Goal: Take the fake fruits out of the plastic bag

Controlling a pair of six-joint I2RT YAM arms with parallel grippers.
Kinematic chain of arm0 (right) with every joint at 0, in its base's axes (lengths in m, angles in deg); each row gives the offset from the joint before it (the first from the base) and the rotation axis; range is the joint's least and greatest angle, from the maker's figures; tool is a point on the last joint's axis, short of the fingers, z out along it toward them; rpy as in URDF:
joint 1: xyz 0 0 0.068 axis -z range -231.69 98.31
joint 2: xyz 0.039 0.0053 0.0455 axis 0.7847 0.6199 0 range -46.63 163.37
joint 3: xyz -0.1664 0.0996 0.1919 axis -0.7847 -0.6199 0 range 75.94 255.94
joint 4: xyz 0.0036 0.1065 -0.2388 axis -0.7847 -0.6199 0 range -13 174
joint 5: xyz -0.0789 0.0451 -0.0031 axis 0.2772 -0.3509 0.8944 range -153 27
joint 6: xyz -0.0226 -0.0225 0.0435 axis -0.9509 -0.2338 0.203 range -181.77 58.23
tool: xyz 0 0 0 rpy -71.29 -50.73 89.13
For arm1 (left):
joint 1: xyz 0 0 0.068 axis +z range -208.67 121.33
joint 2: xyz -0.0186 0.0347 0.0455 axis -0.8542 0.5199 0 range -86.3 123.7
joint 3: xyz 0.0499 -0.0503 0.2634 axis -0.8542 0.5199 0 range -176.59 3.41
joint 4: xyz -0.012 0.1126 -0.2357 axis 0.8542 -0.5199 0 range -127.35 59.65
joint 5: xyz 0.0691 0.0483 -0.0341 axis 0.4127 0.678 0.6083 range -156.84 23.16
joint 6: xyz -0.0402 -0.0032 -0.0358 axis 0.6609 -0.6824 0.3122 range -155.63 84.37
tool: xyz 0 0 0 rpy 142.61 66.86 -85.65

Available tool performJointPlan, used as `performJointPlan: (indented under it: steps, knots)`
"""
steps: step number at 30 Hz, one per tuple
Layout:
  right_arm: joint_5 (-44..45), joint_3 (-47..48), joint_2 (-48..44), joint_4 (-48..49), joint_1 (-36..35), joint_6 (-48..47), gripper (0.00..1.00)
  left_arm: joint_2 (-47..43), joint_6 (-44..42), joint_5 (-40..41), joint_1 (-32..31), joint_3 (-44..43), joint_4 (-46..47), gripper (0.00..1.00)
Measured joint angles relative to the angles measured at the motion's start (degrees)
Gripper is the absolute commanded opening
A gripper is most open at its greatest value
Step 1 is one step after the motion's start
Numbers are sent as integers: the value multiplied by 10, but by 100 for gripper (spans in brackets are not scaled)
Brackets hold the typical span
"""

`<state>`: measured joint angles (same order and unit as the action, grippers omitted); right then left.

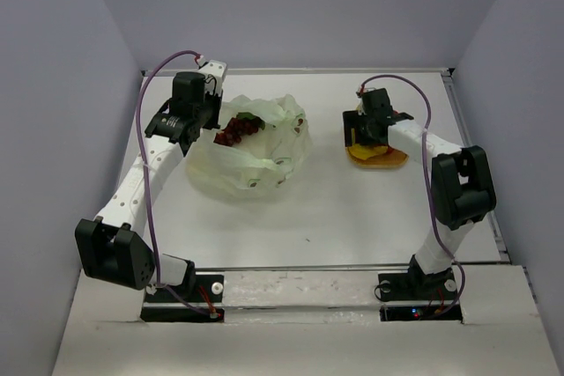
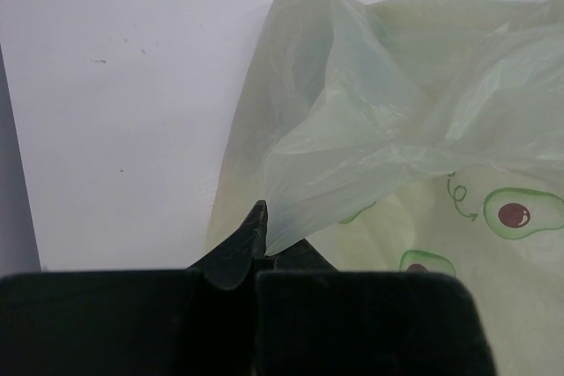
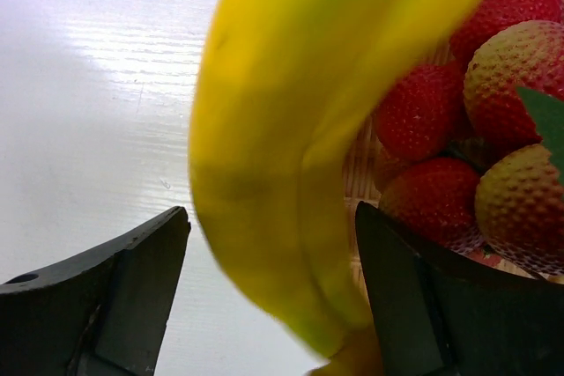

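The pale green plastic bag (image 1: pixel 251 160) lies at centre left of the table, and a dark red grape bunch (image 1: pixel 236 129) shows in its open mouth. My left gripper (image 1: pixel 210 121) is at the bag's left rim. In the left wrist view it (image 2: pixel 263 239) is shut on a fold of the bag (image 2: pixel 370 129). My right gripper (image 1: pixel 366 134) is over the orange mat (image 1: pixel 381 158). In the right wrist view it (image 3: pixel 271 217) is open, with the yellow bananas (image 3: pixel 291 129) between its fingers and gaps on both sides. Red lychees (image 3: pixel 432 112) lie beside them on the mat.
Grey walls close the white table (image 1: pixel 352 217) on three sides. The bag has avocado prints (image 2: pixel 515 213). The arm bases stand at the near edge.
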<state>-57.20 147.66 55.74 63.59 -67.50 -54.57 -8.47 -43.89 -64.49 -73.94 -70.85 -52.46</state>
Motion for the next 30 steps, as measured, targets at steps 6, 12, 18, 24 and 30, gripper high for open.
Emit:
performJointPlan:
  steps: [6, 12, 18, 24, 30]
  knots:
    - [5, 6, 0, -4, 0, -2, 83, 0, 0, -5, 0, 0, 0, 0]
    - [6, 35, -9, -31, -1, -3, 83, -1, 0, -7, 0, 6, 0, 0]
    - [8, 84, -52, -60, -36, -4, 84, -1, 0, -10, 0, 7, -1, 0]
    - [17, 162, -95, -82, -122, -3, 73, -1, -1, -28, 0, 7, -3, 0]
    - [-47, 199, -133, -45, -257, 9, 62, -1, -7, -51, 0, 7, -9, 0]
